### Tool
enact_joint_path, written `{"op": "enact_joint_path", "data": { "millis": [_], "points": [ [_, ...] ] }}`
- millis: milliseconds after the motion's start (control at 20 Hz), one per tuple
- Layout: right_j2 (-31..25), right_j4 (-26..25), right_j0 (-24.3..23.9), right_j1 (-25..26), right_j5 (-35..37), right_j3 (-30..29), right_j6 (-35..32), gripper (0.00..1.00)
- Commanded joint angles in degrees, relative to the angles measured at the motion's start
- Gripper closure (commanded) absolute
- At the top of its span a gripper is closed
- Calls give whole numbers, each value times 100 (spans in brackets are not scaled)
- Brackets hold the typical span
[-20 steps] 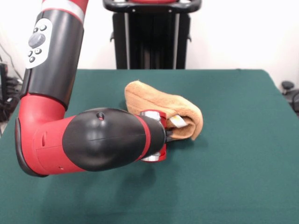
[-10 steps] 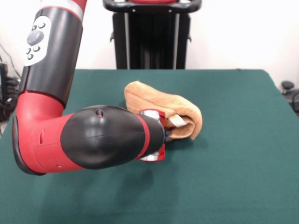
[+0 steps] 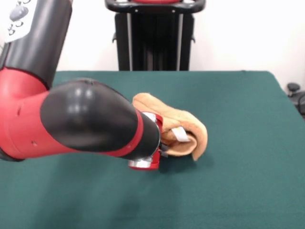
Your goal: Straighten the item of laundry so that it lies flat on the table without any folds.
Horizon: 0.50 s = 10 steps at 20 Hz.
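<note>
The orange-tan towel (image 3: 183,125) lies folded over in a bunched roll near the middle of the green table (image 3: 248,143). Its small white tag (image 3: 180,135) shows on the near side. The towel's near right corner hangs down over a shadow, so that side looks raised off the cloth. My gripper (image 3: 163,142) is at the towel's near left edge, right against the fold. The red and silver wrist and the thick black and red arm hide most of it, so its grip does not show.
My arm's big elbow (image 3: 81,119) covers the far and middle parts of the left half of the table. The robot's black pedestal (image 3: 155,36) stands behind the far edge. A dark object (image 3: 298,95) sits off the table's right side.
The arm has swung up and towards the camera, and the wrist has shifted slightly left and down. The towel's near edge has pulled with it and looks lifted.
</note>
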<state>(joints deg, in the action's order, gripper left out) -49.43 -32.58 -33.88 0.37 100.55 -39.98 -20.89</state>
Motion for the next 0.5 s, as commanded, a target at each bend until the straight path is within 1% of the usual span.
{"op": "enact_joint_path", "data": {
  "millis": [50, 150, 500],
  "points": [
    [-181, 168, 91, -388, -666, -632, 1195, 100],
    [-178, 213, 75, -437, -696, -678, 1180, 100],
    [-169, 232, 233, -679, -492, -407, 1070, 100]
  ]
}}
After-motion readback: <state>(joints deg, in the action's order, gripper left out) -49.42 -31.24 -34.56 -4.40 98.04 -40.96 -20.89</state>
